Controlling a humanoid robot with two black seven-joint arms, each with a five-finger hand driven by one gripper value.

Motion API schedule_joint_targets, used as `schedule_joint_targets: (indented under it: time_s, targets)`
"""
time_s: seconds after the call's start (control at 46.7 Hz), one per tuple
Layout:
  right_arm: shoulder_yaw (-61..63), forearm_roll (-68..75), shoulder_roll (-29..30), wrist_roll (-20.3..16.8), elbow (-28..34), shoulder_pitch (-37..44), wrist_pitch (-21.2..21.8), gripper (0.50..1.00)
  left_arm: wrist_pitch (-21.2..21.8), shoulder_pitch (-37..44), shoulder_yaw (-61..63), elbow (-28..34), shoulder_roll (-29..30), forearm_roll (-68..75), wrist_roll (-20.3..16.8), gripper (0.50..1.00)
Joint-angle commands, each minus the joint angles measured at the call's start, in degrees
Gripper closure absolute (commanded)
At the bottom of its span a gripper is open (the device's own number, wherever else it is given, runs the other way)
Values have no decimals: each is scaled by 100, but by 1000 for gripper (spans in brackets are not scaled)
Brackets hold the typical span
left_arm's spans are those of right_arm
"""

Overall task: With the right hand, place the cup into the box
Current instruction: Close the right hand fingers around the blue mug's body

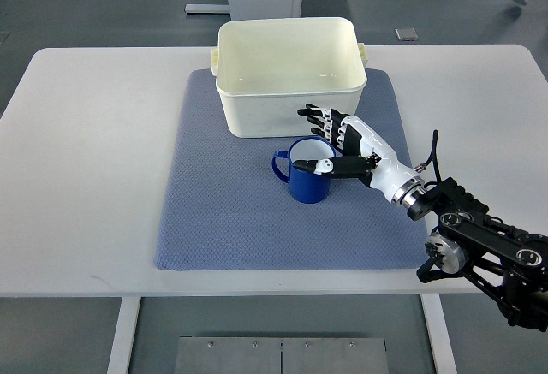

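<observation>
At the near right corner, the robot's black jointed right arm (488, 250) comes in from the right edge and reaches up and to the left over the flat white surface (94, 177). It ends in the white-and-black fingered right hand (347, 147), which sits at the right side of the glossy dark blue mug (306, 173). The thumb (318, 167) lies across the mug's rim on the near right, its tip over the opening, while the other fingers (324, 119) extend past the mug's far side, straight and slightly fanned, close to the rim. The hand brackets the mug loosely; whether it truly grips it cannot be told.

The mug stands upright, its long axis vertical and its open mouth facing up, with the loop handle (278, 167) pointing left, away from the hand. It rests near the middle of a blue-grey textured rectangular mat (223, 211) spread on the surface, just in front of the box and apart from it.

Beyond the mug, on the mat's far edge, stands the cream-white rectangular plastic box (287, 113), open at the top, with small lugs on its left and right rims.

No writing or brand mark can be read on the mug, box or arm.
</observation>
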Motion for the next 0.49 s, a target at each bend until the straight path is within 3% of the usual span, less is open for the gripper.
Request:
schedule_joint_targets:
  time_s: [0.0, 0.471]
  targets:
    - [-13, 1, 27, 9, -44, -8, -8, 525, 0, 1, -2, 0, 0, 0, 1, 500]
    - [-75, 1, 123, 105, -141, -52, -8, 525, 0, 1, -2, 0, 0, 0, 1, 500]
